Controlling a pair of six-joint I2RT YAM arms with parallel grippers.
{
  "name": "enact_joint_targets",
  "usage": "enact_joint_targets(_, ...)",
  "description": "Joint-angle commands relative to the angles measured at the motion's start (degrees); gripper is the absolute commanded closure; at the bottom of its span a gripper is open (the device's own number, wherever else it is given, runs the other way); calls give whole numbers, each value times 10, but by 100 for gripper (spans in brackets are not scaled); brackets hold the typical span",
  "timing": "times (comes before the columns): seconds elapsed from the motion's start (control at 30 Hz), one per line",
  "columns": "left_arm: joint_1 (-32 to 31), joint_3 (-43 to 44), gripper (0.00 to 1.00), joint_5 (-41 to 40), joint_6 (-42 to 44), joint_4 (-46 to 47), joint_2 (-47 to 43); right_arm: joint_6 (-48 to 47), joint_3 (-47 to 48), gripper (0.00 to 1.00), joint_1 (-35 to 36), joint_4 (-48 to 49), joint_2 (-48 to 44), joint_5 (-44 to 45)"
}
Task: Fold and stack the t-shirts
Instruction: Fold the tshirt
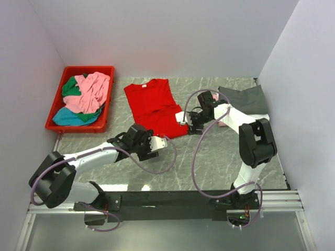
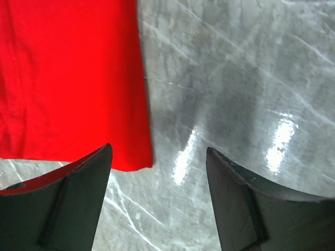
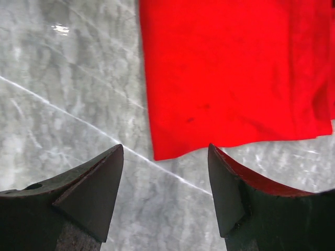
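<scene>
A bright red t-shirt (image 1: 154,104) lies flat on the marble table (image 1: 220,151) at the middle, partly folded lengthwise. My left gripper (image 1: 151,137) hovers open over the table just off the shirt's near left corner (image 2: 73,78), nothing between its fingers (image 2: 84,193). My right gripper (image 1: 187,121) is open at the near right corner (image 3: 225,68), also empty. A dark grey t-shirt (image 1: 246,98) lies at the back right. Pink cloth (image 1: 222,123) peeks from under the right arm. Pink (image 1: 91,91), green (image 1: 70,88) and teal (image 1: 70,116) t-shirts are heaped in the bin.
The red plastic bin (image 1: 107,99) stands at the back left, close to the red shirt's left sleeve. Walls close in the table on three sides. Light purple cables loop from both arms over the near part of the table.
</scene>
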Motion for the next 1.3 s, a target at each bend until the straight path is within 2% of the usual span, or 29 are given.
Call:
enact_joint_targets(0.0,0,9,23,0,7,35,-10,-8,15,28,-2,28,-9,-9)
enact_joint_targets(0.33,4,7,25,-48,19,71,31,9,-6,28,32,60,2,39)
enact_joint_targets(0.53,23,4,25,-40,18,82,39,10,3,28,36,50,20,48)
enact_joint_targets(0.87,54,33,31,-28,26,94,100,56,22,30,65,79,67,117)
enact_joint_targets(0.93,58,37,35,-23,28,92,110,58,26,33,66,77,71,120)
enact_joint_targets(0.97,59,45,38,-19,27,88,119,60,28,38,67,72,75,122)
enact_joint_targets(1.03,65,55,52,-8,24,73,132,65,35,48,69,64,79,122)
enact_joint_targets(1.07,66,66,59,-5,21,61,142,66,37,62,70,54,82,123)
enact_joint_targets(1.1,66,70,75,-1,20,54,146,67,38,69,70,50,82,123)
enact_joint_targets(1.17,66,72,93,6,16,44,143,67,27,83,70,40,70,120)
enact_joint_targets(1.27,55,63,99,24,2,32,111,55,-20,91,70,40,32,111)
